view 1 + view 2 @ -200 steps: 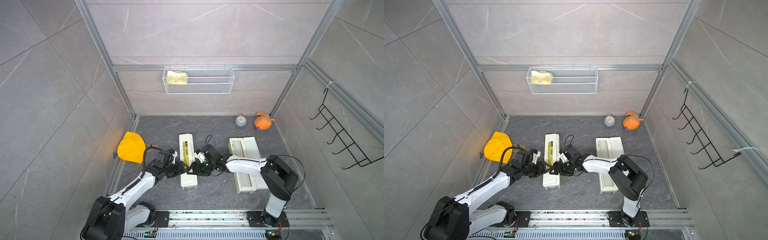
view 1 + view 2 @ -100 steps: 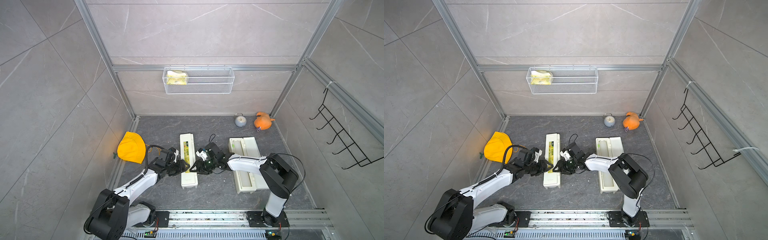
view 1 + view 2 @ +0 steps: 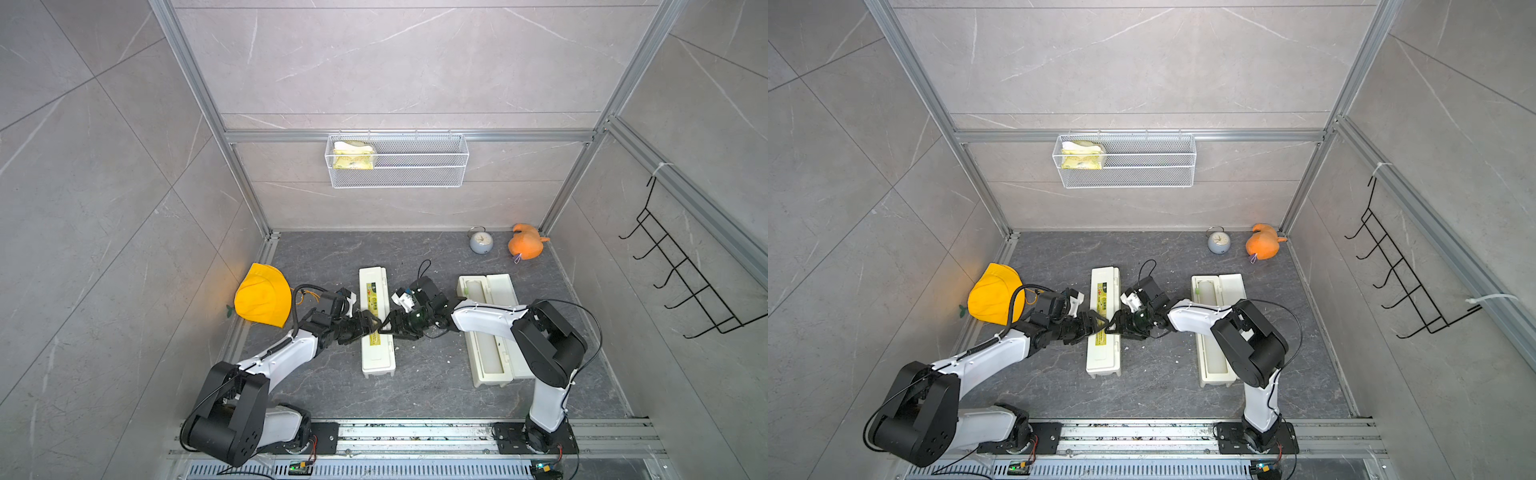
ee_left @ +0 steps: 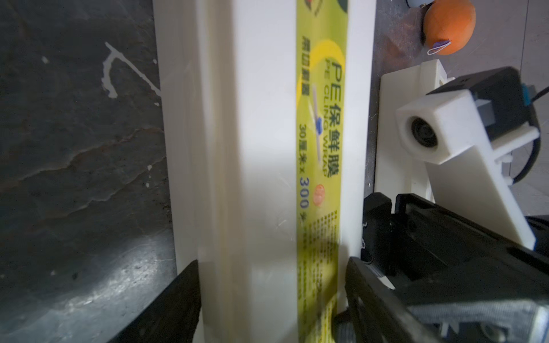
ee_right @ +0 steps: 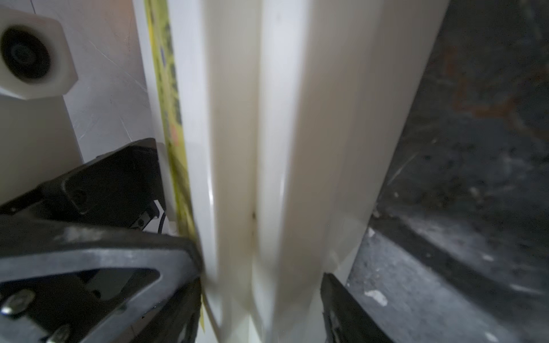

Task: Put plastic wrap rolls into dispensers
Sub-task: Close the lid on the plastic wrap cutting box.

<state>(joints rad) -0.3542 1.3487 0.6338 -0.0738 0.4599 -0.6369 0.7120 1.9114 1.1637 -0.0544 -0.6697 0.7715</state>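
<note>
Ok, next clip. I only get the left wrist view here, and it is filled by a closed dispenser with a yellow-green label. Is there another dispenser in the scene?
Observer: Yes. In both top views a second dispenser lies on the right arm's side with its lid swung open.
Operator: Anything inside it?
Observer: What looks like a whitish roll lies along its trough.
Operator: And where are the right arm's fingers?
Observer: In the right wrist view, the right end effector has one finger on each side of the closed dispenser.
</note>
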